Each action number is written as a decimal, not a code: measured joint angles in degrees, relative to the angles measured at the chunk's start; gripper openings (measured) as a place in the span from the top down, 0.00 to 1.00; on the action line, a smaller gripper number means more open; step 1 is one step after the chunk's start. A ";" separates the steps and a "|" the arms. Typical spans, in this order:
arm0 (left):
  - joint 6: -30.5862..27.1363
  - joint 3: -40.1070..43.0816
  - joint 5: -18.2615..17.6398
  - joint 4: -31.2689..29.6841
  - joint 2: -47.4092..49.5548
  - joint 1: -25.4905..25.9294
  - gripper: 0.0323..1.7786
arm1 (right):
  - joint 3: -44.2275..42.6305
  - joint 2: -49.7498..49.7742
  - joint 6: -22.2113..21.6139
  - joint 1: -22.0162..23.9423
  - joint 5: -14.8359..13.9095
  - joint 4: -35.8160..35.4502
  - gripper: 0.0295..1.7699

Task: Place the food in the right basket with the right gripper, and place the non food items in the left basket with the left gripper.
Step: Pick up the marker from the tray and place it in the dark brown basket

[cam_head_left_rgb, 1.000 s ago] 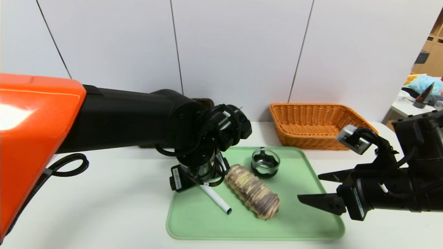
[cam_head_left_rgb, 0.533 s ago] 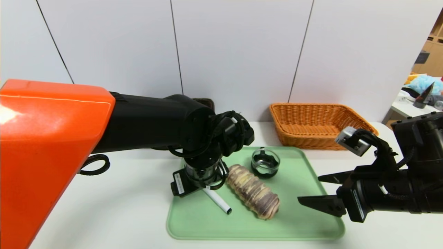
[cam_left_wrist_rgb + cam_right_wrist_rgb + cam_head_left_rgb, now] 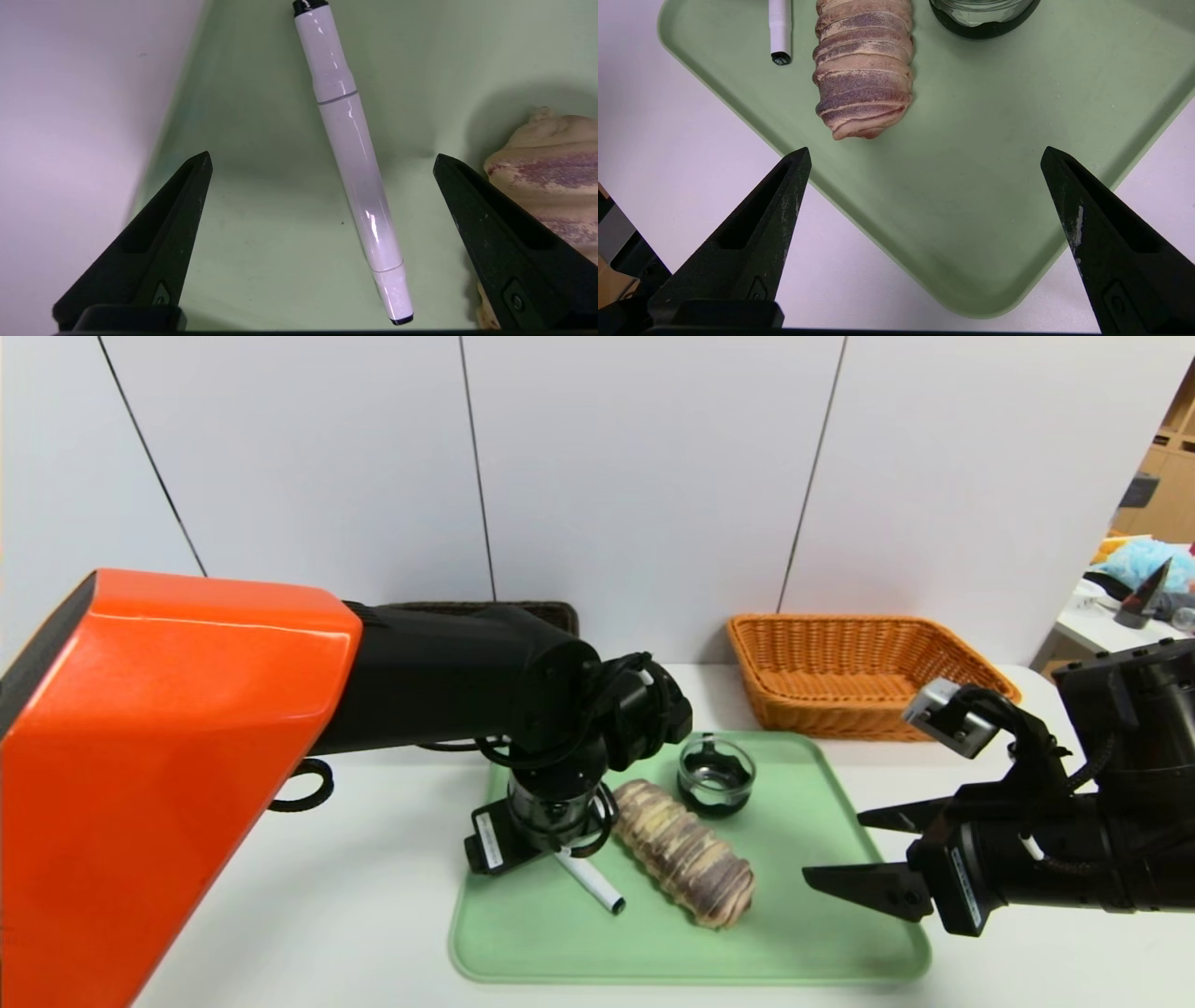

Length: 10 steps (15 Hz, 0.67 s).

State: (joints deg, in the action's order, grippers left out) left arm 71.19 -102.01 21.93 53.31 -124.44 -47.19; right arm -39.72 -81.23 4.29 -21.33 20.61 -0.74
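Currently the left gripper [image 3: 322, 158] is spread wide, pointing steeply down over the left edge of the green tray [image 3: 803, 933]. Its two fingers [image 3: 154, 242] straddle the white marker [image 3: 350, 158] without touching it; the marker lies flat on the tray between them. The striped roll [image 3: 686, 863] lies just beside the marker, toward the tray's middle, close to one finger. The glass jar [image 3: 715, 775] stands upright near the tray's far edge, just beyond the roll's far end.

The right gripper [image 3: 854, 849] is also spread wide and holds nothing. It hovers over the tray's right edge, pointing toward the roll, well apart from it.

The orange basket [image 3: 952, 658] sits on the white table [image 3: 327, 896] beyond the tray's far right corner; no contents are visible in it. The dark basket [image 3: 551, 611] stands behind the left arm, near the table's far edge; only part of its rim shows, so its contents cannot be determined.
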 joint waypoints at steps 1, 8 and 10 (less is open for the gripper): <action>0.63 -1.13 0.04 1.26 -0.61 0.00 0.05 | 0.02 0.00 0.02 0.00 0.00 0.01 0.04; 1.44 -4.99 0.20 4.79 -3.28 -0.07 0.05 | 0.30 -0.09 0.04 0.09 0.07 0.00 0.04; 1.40 -5.10 0.23 4.79 -3.47 -0.10 0.05 | 0.30 -0.35 0.04 0.09 0.07 -0.85 0.04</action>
State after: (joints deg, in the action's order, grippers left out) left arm 72.59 -107.11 22.16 58.10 -127.92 -47.29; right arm -39.41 -81.58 4.33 -21.25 20.69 -1.60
